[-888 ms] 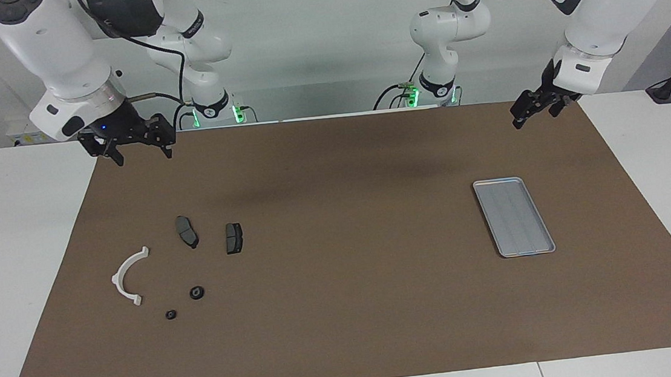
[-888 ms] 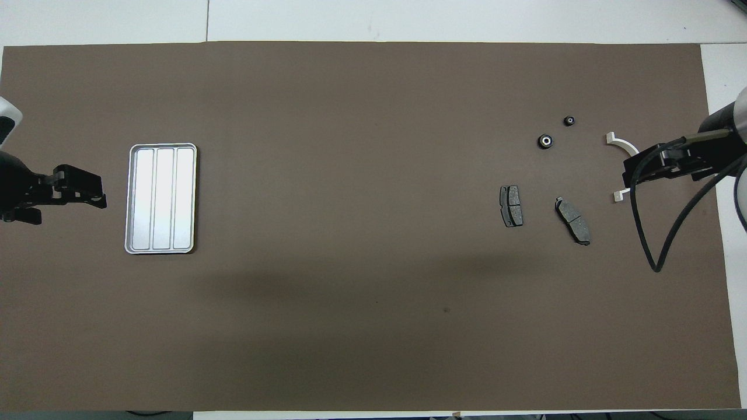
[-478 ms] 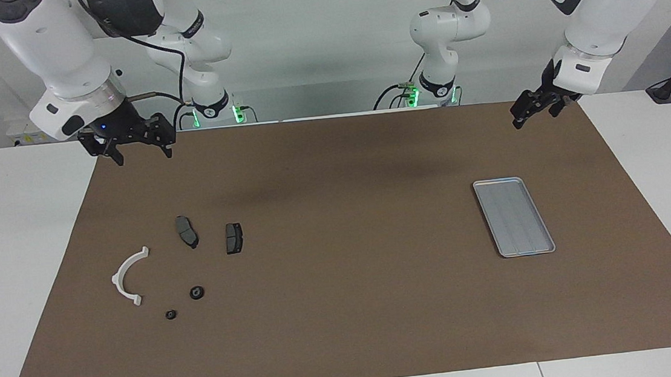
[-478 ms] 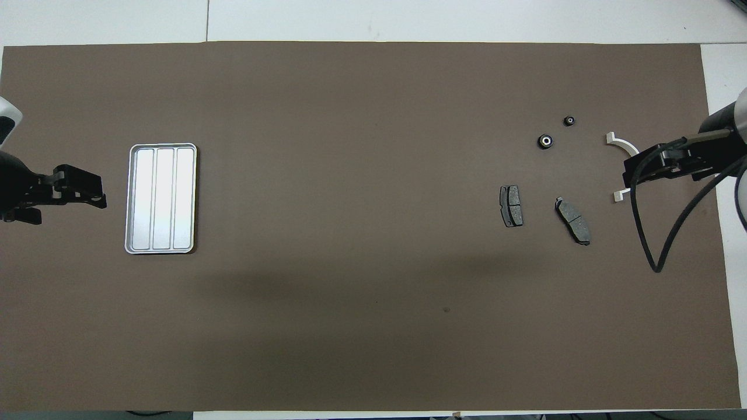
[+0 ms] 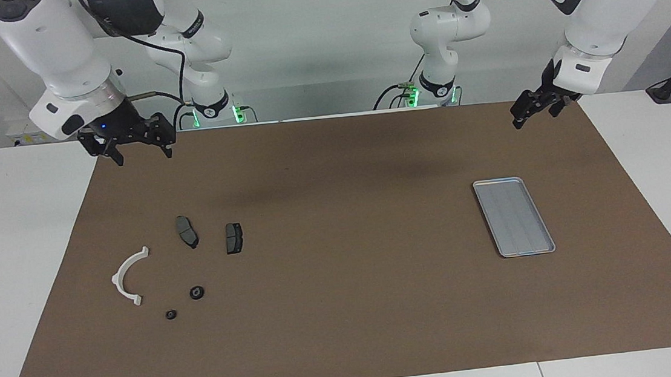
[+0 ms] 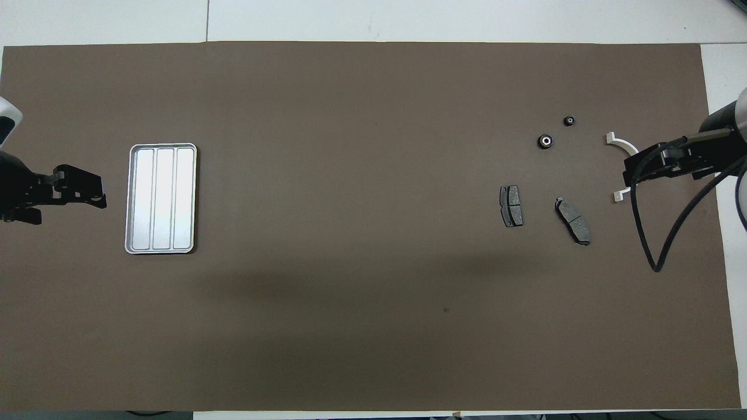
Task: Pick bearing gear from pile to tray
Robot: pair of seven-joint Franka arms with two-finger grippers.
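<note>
The pile lies toward the right arm's end of the brown mat: a white curved arc (image 5: 117,277), two dark grey brake pads (image 5: 187,231) (image 5: 233,238), and two small black rings, a larger one (image 5: 197,293) and a smaller one (image 5: 171,314). The silver tray (image 5: 514,216) lies bare toward the left arm's end. My right gripper (image 5: 141,157) is open and empty, raised high over the mat. In the overhead view it (image 6: 629,172) covers the middle of the arc (image 6: 620,140). My left gripper (image 5: 534,119) is open and empty, raised beside the tray (image 6: 161,198).
The brown mat (image 5: 346,309) covers most of the white table. In the overhead view the rings (image 6: 545,140) (image 6: 569,121) lie farther from the robots than the pads (image 6: 511,206) (image 6: 573,220). A black cable (image 6: 648,233) hangs from the right arm.
</note>
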